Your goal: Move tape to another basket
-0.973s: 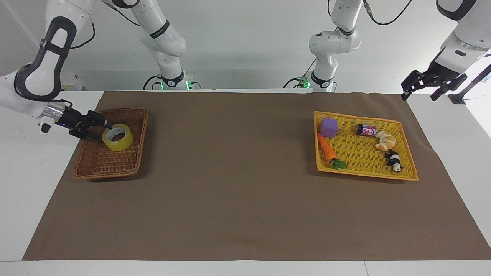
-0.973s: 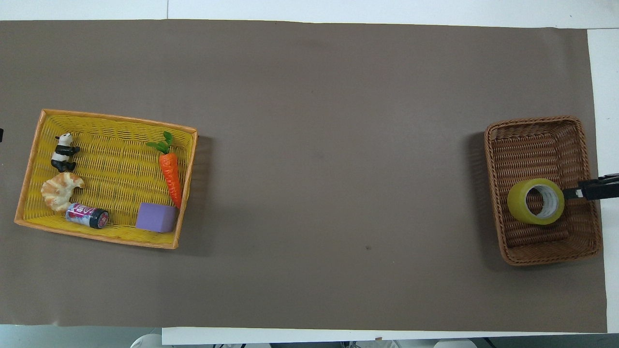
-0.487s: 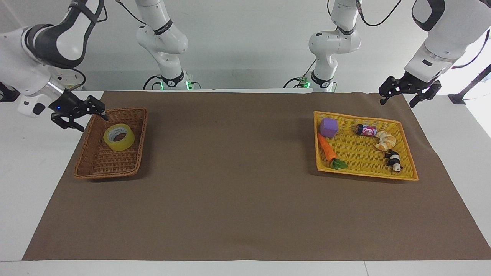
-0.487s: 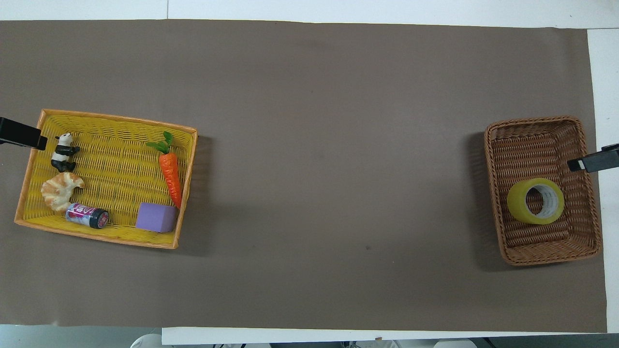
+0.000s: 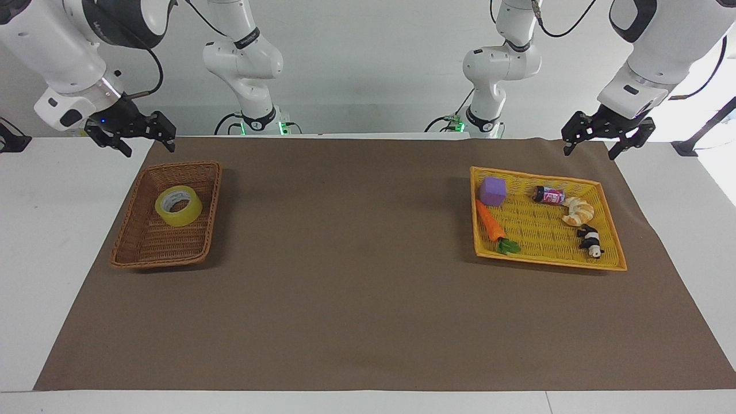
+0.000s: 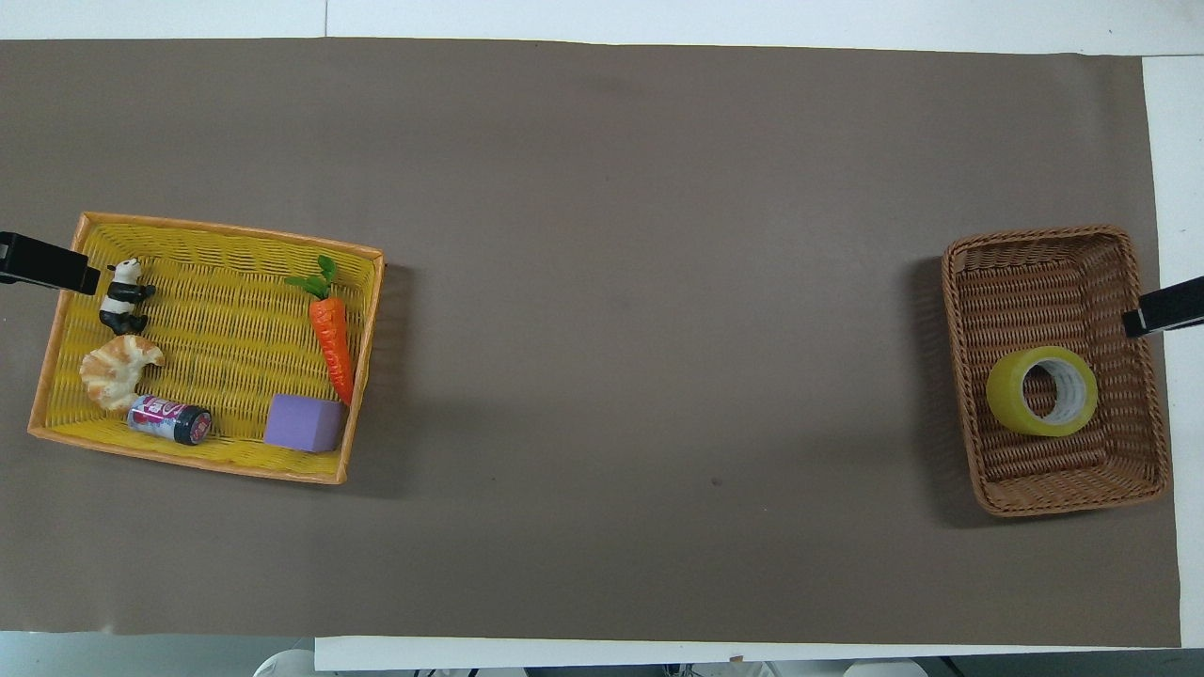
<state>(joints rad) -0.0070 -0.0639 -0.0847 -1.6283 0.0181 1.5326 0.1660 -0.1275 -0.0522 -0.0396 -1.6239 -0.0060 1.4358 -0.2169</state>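
Observation:
The yellow tape roll lies flat in the brown wicker basket, at the right arm's end of the table. It also shows in the overhead view, in the half of the basket nearer the robots. My right gripper is open and empty, raised clear of the tape, over the mat's edge by the basket; only its tip shows from overhead. My left gripper is open and empty, raised over the mat's edge by the yellow tray.
A bright yellow shallow tray at the left arm's end holds a purple cube, a toy carrot, a small can, a croissant and a panda figure. A brown mat covers the table.
My right gripper has let go of the tape and risen well clear of the basket. The tape has settled flat in the basket. My left gripper has swung in toward the tray.

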